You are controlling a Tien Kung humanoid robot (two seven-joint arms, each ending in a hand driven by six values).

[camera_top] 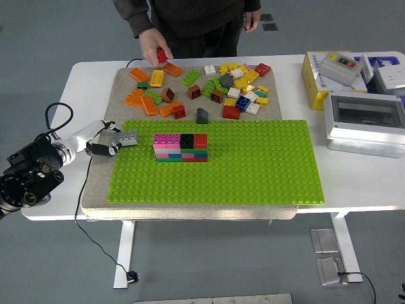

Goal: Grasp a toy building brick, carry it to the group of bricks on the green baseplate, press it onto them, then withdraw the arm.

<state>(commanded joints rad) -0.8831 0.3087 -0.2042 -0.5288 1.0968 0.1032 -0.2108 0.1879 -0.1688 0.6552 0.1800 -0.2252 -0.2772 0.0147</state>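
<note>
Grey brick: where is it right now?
Head view, left side: the grey brick is held in the left hand at the green baseplate's left edge, left of the stacked bricks and apart from them.

The hand [102, 146] holds a brick [126, 137] at the baseplate's [253, 171] left edge; the brick stack [180, 147] stands right of it, loose bricks [215, 85] beyond.
</note>
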